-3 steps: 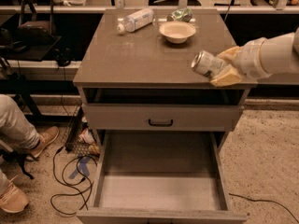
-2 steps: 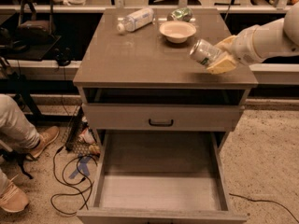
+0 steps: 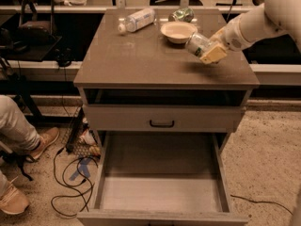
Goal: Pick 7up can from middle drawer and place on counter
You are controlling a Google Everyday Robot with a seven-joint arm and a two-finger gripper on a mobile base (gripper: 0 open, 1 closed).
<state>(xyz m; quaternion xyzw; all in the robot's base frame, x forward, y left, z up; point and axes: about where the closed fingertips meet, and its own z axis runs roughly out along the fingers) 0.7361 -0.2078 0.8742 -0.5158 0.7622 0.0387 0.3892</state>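
Observation:
The 7up can (image 3: 196,44), pale silvery-green, is tilted on its side in my gripper (image 3: 207,50), which is opening. The can is a little above the right part of the counter (image 3: 141,60), just right of a white bowl. My white arm reaches in from the upper right. The middle drawer (image 3: 160,192) is pulled out below, with a bare floor.
A white bowl (image 3: 177,31), a clear plastic bottle (image 3: 137,20) lying on its side and a shiny green packet (image 3: 181,15) sit at the back of the counter. A shut drawer front with a black handle (image 3: 162,124) is above the open drawer. A person's legs and cables are at the left.
My gripper has carried the can back and left, from the counter's right front edge to over the counter near the bowl.

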